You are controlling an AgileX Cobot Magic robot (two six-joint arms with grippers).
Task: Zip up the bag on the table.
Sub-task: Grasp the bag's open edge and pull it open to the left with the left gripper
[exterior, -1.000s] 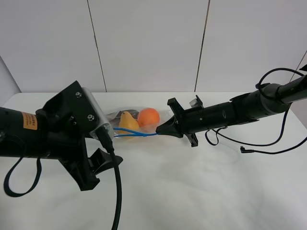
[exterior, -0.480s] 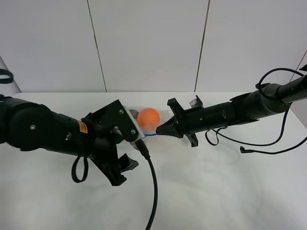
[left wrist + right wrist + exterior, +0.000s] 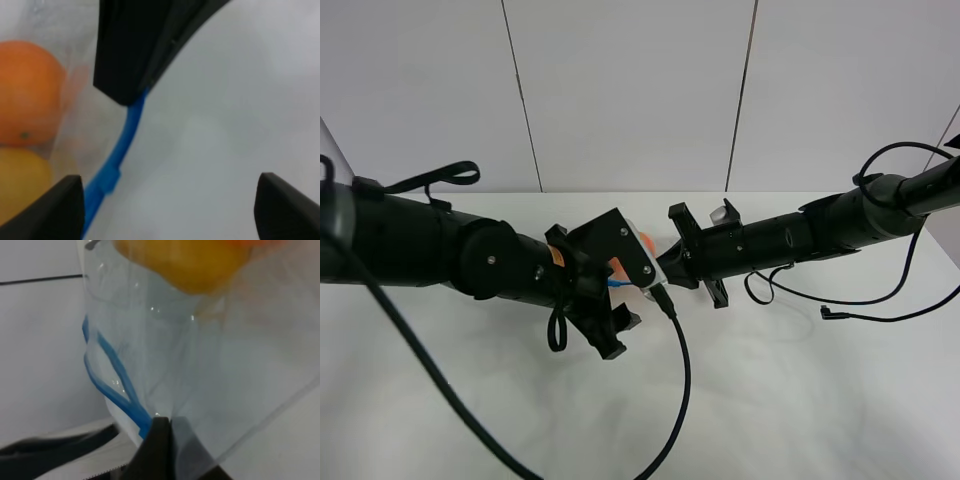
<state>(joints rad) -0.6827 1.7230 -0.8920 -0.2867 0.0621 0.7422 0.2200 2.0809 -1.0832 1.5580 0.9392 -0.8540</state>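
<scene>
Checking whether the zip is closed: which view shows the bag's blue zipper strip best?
Right wrist: the zipper strip shows both tracks, parted, meeting at the right pincer. Left wrist shows one blurred stretch; exterior high only a blue glimpse.

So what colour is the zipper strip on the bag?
Blue. The zipper strip shows best in the right wrist view, along the edge of the clear bag.

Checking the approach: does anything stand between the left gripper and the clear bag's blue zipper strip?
Nothing visible. The clear plastic bag's blue zipper strip lies bare before the left gripper; the right gripper pinches it farther along.
</scene>
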